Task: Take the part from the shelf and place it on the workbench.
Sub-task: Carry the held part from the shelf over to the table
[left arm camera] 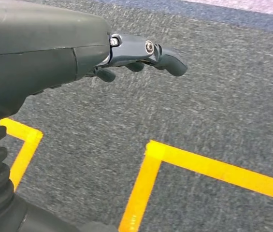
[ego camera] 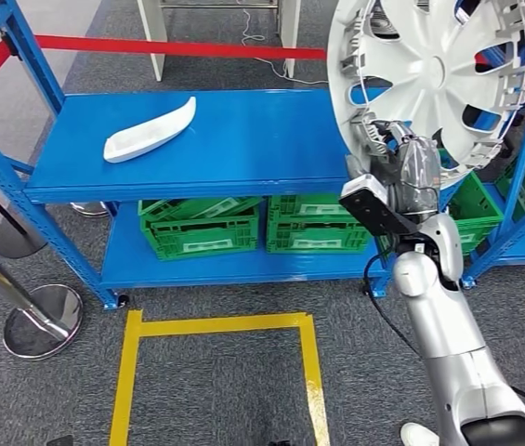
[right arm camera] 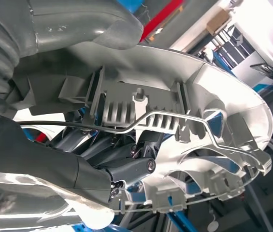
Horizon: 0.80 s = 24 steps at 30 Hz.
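Hubcap (ego camera: 433, 70) in right hand (ego camera: 405, 160)

**What I'm seeing around the work area**

I'm looking at a white curved trim piece (ego camera: 150, 132) lying on a blue shelf's top board (ego camera: 259, 149). Green crates (ego camera: 200, 228) are sitting side by side on the board below it. Red barrier tape (ego camera: 175, 46) is running behind. Yellow floor tape (ego camera: 217, 325) is marking a box on grey carpet (ego camera: 56, 390), and a chrome stanchion base (ego camera: 42, 321) is standing to the left.
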Tool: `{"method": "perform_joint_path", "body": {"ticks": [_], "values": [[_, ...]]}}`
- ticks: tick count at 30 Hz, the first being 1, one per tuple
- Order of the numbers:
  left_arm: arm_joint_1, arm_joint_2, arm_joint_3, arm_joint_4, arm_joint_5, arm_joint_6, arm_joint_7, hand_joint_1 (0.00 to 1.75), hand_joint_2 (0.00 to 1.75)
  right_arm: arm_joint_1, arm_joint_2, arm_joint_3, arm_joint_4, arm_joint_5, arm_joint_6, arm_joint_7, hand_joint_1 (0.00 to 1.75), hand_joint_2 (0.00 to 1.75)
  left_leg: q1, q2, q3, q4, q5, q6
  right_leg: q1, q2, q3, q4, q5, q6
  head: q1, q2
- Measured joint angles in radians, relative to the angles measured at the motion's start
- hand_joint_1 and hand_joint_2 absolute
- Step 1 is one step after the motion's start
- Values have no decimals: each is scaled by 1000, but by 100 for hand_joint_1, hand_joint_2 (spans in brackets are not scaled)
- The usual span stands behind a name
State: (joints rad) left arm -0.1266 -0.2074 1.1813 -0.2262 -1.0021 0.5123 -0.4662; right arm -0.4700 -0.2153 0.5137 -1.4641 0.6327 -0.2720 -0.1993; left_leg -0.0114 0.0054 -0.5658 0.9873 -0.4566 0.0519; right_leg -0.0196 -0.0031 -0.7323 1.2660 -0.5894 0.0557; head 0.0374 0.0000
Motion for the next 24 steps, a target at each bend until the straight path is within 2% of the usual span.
{"method": "perform_joint_path", "body": {"ticks": [1,2,3,4,6,7,8,9,10,11,12,14,15,16,17,18,19,21,22,24], "values": [[0,0,0,0,-1,0,0,0,175,1,-1,-1,0,2,0,1,175,175,-3,0,-14,2,10,1,1,0,4,30,4,-1,0,0],[0,0,0,0,-1,0,0,0,175,2,-2,-2,0,4,0,2,175,175,-5,0,-28,4,20,1,3,0,25,26,26,-4,0,0],[0,0,0,0,-1,0,0,0,175,3,-3,-3,0,6,0,3,175,175,-7,0,-41,6,29,0,5,0,64,-14,54,-9,0,0],[0,0,-1,0,-1,0,1,0,175,2,-4,-5,-1,6,0,4,175,175,-8,0,-51,7,37,-1,8,0,116,-80,72,-16,0,0],[-1,-1,-1,0,-2,0,1,0,175,-1,-5,-7,-5,6,0,6,175,175,-13,0,-67,11,55,-6,14,-1,215,-223,70,-28,-1,0],[-1,-2,-1,0,-2,0,1,0,175,-2,-6,-9,-7,6,0,7,175,175,-13,0,-74,12,64,-11,17,-1,241,-265,59,-31,-1,0],[-1,-2,-1,0,-2,0,1,0,175,-2,-6,-10,-8,6,0,7,175,175,-13,0,-80,12,74,-15,18,-2,250,-286,56,-32,-1,0],[-1,-1,-1,0,-2,0,1,0,175,-1,-7,-11,-9,5,0,7,175,175,-13,0,-86,12,82,-21,16,-2,242,-292,60,-36,-2,0],[0,0,-1,0,-2,0,1,0,175,1,-7,-11,-10,5,0,8,175,175,-13,-1,-93,16,76,-27,13,-4,234,-295,69,-42,-2,0],[2,0,-1,0,-2,1,1,0,175,3,-7,-12,-11,5,0,8,175,175,-13,-3,-103,35,52,-33,10,-6,224,-297,80,-49,-5,0],[3,1,-1,0,-2,1,0,0,175,6,-7,-12,-14,5,0,8,175,175,-10,-4,-116,73,11,-40,7,-8,212,-298,93,-56,-8,0],[4,1,-1,0,-2,1,0,0,175,17,-9,-13,-21,5,-1,8,175,175,-1,-4,-147,204,-88,-53,7,-9,186,-294,116,-60,-14,0],[5,2,-1,0,-3,1,0,0,175,25,-11,-14,-25,4,-2,8,175,175,4,-4,-157,268,-116,-58,7,-9,170,-291,126,-59,-15,0],[6,2,-1,0,-3,2,-1,0,175,34,-14,-14,-29,4,-2,8,175,175,8,-4,-154,306,-123,-63,6,-9,153,-287,135,-57,-15,0],[6,2,-1,0,-4,2,-2,0,175,43,-17,-16,-34,4,-3,8,175,175,12,-4,-136,310,-108,-65,6,-9,135,-282,143,-55,-15,0],[7,2,-2,0,-5,2,-4,0,175,51,-20,-18,-40,3,-4,8,175,175,15,-4,-104,280,-80,-66,5,-8,118,-277,151,-52,-15,0],[7,2,-3,0,-6,2,-9,0,175,59,-23,-21,-47,3,-5,8,175,175,17,-4,-58,223,-57,-65,4,-8,104,-272,158,-47,-16,0],[5,2,-6,0,-9,3,-19,0,175,73,-27,-28,-60,2,-8,8,175,175,17,-5,33,95,-53,-60,6,-7,85,-264,170,-38,-16,0],[5,2,-7,0,-10,3,-22,0,175,78,-28,-30,-65,1,-9,8,175,175,16,-5,61,55,-63,-57,7,-7,81,-261,173,-35,-16,0],[5,2,-8,0,-10,4,-23,0,175,80,-29,-32,-67,1,-10,7,175,175,15,-5,75,32,-72,-56,8,-7,79,-260,174,-33,-16,0]]}}
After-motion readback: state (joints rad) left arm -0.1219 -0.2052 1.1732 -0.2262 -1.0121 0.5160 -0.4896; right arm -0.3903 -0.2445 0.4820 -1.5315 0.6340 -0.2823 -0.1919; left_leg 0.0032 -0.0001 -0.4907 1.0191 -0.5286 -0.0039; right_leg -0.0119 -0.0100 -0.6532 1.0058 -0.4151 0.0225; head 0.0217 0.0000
